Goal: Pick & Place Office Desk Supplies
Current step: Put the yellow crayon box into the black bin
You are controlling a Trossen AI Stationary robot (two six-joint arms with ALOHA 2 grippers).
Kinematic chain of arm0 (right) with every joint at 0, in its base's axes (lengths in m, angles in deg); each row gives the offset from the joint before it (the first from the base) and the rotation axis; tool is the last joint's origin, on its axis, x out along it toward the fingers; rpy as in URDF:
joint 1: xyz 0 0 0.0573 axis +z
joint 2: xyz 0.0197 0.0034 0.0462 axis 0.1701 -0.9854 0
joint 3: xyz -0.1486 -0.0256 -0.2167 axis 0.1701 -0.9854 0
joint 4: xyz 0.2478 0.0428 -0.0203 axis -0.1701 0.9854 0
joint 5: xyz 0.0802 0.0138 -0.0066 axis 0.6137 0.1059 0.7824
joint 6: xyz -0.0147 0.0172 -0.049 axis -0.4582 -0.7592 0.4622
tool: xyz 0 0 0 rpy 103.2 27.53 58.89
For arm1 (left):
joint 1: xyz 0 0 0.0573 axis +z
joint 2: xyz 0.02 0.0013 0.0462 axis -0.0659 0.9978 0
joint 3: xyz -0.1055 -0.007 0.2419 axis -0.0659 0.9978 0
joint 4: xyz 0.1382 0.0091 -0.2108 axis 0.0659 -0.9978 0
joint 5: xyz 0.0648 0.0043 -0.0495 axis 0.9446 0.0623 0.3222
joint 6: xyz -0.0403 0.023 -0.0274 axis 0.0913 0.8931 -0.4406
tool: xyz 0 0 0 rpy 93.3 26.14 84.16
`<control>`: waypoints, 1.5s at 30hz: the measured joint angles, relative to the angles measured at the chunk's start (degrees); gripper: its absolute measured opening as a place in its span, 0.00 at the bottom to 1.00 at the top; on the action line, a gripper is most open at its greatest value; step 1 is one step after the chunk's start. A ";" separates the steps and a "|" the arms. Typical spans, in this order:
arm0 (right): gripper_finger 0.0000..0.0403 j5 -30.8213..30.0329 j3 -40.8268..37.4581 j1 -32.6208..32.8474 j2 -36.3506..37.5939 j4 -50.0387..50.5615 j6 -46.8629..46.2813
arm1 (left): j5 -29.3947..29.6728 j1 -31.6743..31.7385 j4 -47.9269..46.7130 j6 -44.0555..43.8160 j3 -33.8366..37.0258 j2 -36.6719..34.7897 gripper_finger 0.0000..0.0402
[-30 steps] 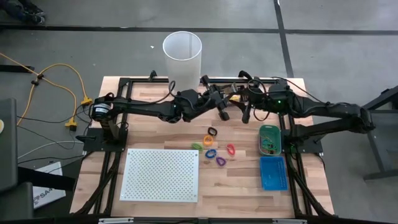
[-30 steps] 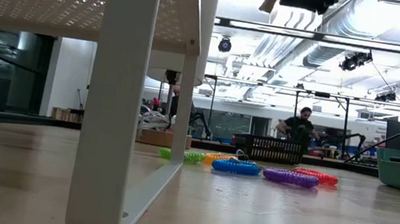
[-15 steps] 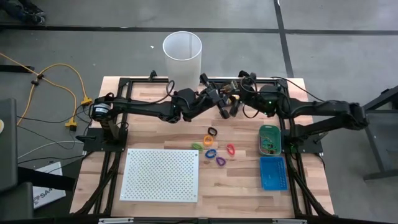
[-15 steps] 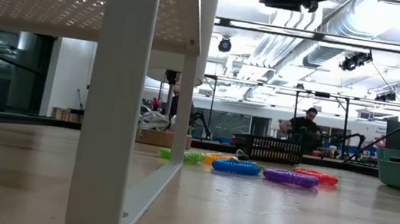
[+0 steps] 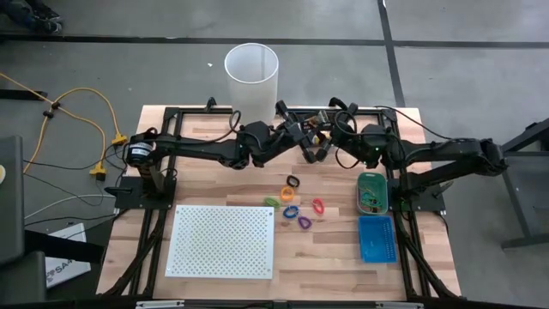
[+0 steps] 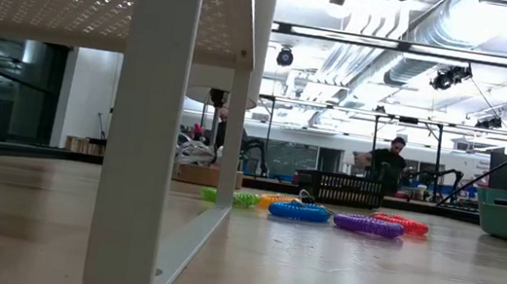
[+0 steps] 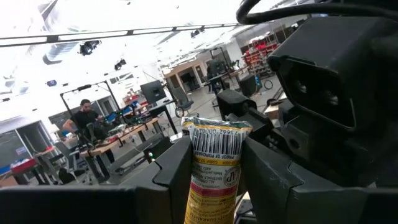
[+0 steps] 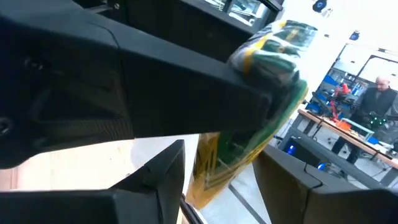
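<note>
A yellow-orange packet (image 7: 214,155) with a barcode hangs high above the table's far middle, and my left gripper (image 7: 217,149) is shut on it. My right gripper (image 8: 221,155) faces it from the table's right and is open. Its fingers stand on either side of the packet's (image 8: 211,162) green-and-yellow end; whether they touch it I cannot tell. In the high view the two grippers meet at the packet (image 5: 319,128). Coloured ring-shaped loops (image 5: 293,204) lie flat on the wood near the table's middle. My left gripper pinches the packet between its two fingers (image 7: 177,171), on its two flat faces below the barcoded end (image 7: 217,140). That end sticks out past the fingertips. The fingers come nearly level from the table's left. The packet is lifted clear, high above the table.
A white perforated board (image 5: 224,240) stands raised on legs at the near left. A tall white cylinder (image 5: 251,75) stands at the far edge. A green bin (image 5: 371,190) and a blue bin (image 5: 377,238) sit at the right. A person (image 6: 390,160) is far behind.
My right gripper has moved toward the table's left and far edge, up to the held packet, and has tipped from slanting a little downward to about level. My left gripper has kept its place with the packet.
</note>
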State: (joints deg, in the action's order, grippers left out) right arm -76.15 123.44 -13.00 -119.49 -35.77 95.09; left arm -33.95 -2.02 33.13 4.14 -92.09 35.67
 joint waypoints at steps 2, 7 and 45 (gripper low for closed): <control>0.42 -0.73 0.00 0.35 0.00 0.00 -0.02 | -0.02 0.00 0.02 0.00 0.00 0.00 0.31; 0.35 -1.00 0.00 0.62 0.00 0.00 0.03 | 0.00 0.00 0.00 0.06 0.00 0.00 0.31; 0.17 -0.39 0.00 0.62 0.02 0.24 1.34 | -0.09 0.11 -0.26 5.31 0.00 0.00 0.48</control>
State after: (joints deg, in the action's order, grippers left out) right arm -76.55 123.44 -12.38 -119.47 -35.53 96.42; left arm -34.04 -1.91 32.87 9.45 -92.09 35.67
